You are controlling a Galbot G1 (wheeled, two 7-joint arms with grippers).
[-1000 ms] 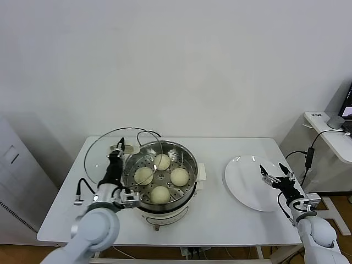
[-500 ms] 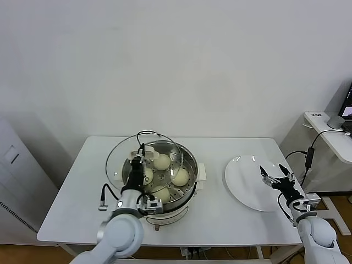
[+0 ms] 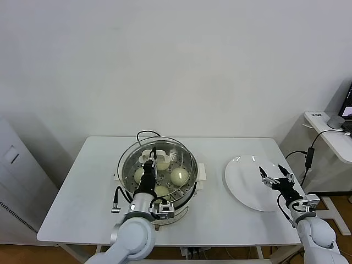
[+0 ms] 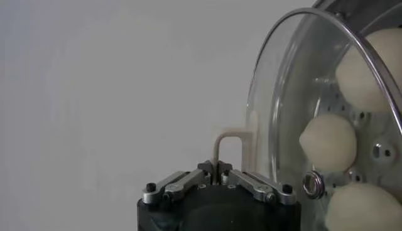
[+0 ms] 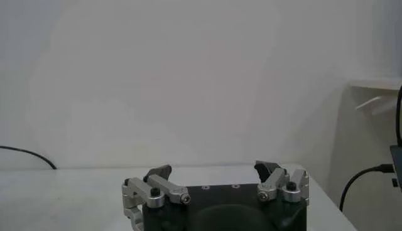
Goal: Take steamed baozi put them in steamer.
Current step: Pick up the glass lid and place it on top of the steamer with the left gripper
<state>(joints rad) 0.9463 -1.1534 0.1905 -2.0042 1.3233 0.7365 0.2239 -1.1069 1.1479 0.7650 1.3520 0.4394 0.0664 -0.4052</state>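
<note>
White table against a plain pale wall. At centre, left gripper clamped tight on the cream handle of the glass lid, lid held over the steamer, with steamed baozi visible through the glass on the perforated tray inside. Off to the right, right gripper with fingers spread wide and holding nothing, poised above the white plate, well apart from the steamer.

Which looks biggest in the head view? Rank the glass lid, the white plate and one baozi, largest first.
1. Glass lid, over the steamer.
2. White plate, looks somewhat smaller, though its tilt to the camera makes this unsure.
3. Baozi, clearly smallest.
</note>
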